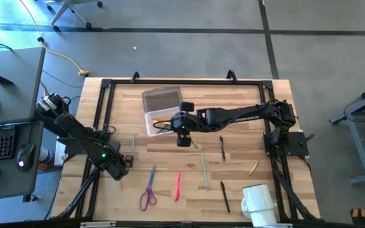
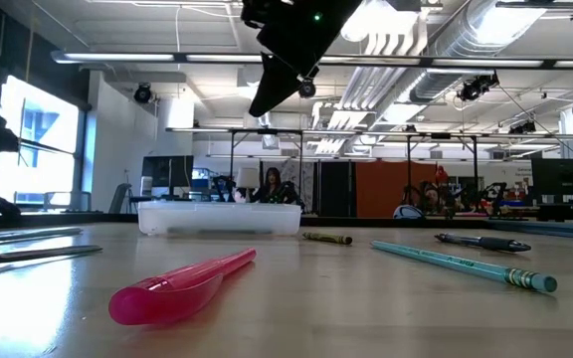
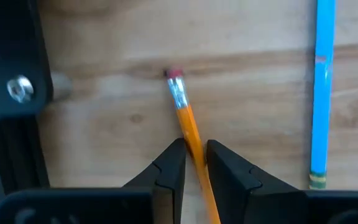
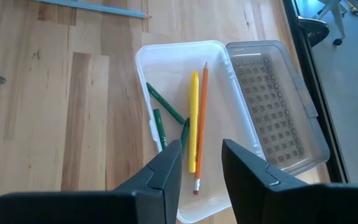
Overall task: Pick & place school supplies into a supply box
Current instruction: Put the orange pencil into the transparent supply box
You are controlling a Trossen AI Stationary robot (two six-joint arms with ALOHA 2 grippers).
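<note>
While both arms hang over the wooden table [image 1: 246,145], stands thus:

Left gripper [image 3: 196,163]: at the table's left side, fingers part open around an orange pencil [image 3: 187,121] with a pink eraser end; a blue pencil [image 3: 321,93] just beside.

Right gripper [image 4: 201,163]: raised above the supply box [image 1: 159,120], fingers apart, holding nothing.

Supply box: far centre-left, open, touching its grey lid [image 1: 161,99]; inside, a yellow pen [image 4: 193,118], an orange pencil and green crayons [image 4: 165,106].

Loose on the table: purple scissors [image 1: 148,190], pink pen [image 1: 177,185], teal pencil [image 1: 204,170], black pens [image 1: 222,147], white mug [image 1: 258,204] near right.

Writing: lettering along the right arm too small to read.
</note>
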